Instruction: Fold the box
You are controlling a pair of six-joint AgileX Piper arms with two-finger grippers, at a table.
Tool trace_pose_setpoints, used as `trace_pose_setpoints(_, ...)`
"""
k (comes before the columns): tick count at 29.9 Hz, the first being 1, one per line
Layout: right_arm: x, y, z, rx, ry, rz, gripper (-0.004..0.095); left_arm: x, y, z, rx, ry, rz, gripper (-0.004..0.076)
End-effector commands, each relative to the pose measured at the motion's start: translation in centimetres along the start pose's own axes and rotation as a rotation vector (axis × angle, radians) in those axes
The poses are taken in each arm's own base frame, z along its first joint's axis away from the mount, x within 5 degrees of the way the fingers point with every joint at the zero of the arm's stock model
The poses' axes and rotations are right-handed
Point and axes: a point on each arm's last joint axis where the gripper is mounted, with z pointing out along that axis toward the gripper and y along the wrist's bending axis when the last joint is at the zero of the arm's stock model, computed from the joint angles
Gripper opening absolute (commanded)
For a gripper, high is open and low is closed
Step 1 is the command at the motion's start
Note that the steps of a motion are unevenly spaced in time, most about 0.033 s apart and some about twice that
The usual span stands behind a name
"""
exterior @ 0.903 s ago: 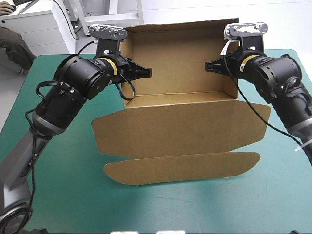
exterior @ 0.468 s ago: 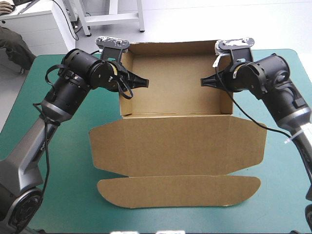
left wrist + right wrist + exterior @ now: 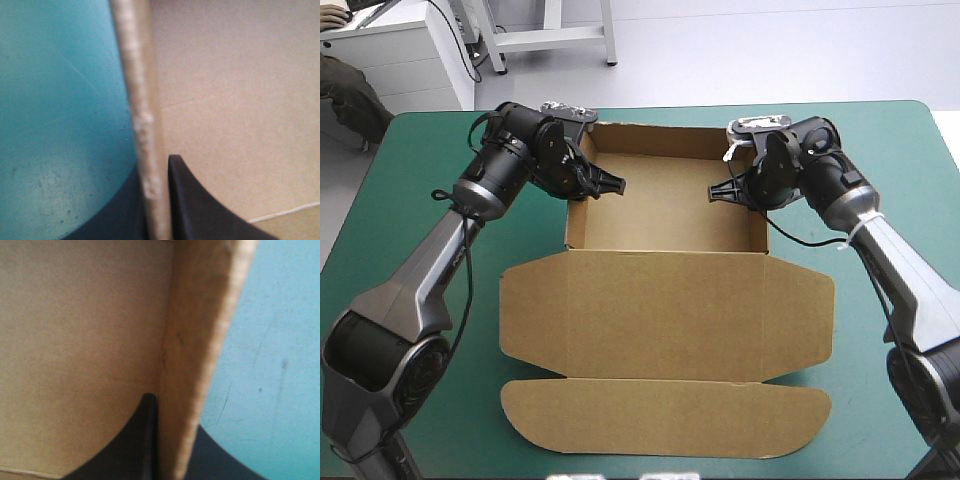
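Brown board, already raised into an open tray: the box (image 3: 665, 215) is held above the teal-green cover (image 3: 410, 170) toward the table's far edge, its lid (image 3: 665, 305) and tuck flap (image 3: 665, 418) extending flat toward the near edge. The left gripper (image 3: 612, 184) pinches the left side wall (image 3: 142, 120), one black finger inside the tray and one outside. The right gripper (image 3: 718, 191) clamps the right side wall (image 3: 197, 340) in the same way. Each wall stands upright between nearly closed fingers, apparently so that the tray can be lowered to the table. By this judgement the walls are done; the lid is not yet folded.
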Motion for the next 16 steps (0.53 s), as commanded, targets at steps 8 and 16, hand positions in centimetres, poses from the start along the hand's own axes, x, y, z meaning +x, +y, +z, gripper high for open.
trace_pose_setpoints(8,0.2,0.8,2.0,-0.039,0.112,-0.120,-0.0020,0.0,-1.3,1.3,0.077,0.067,0.039,0.0009)
trace_pose_setpoints(16,0.0,-1.2,4.1,-0.059,0.184,-0.047,-0.0020,0.0,-1.4,4.0,0.068,0.124,0.038,0.0009)
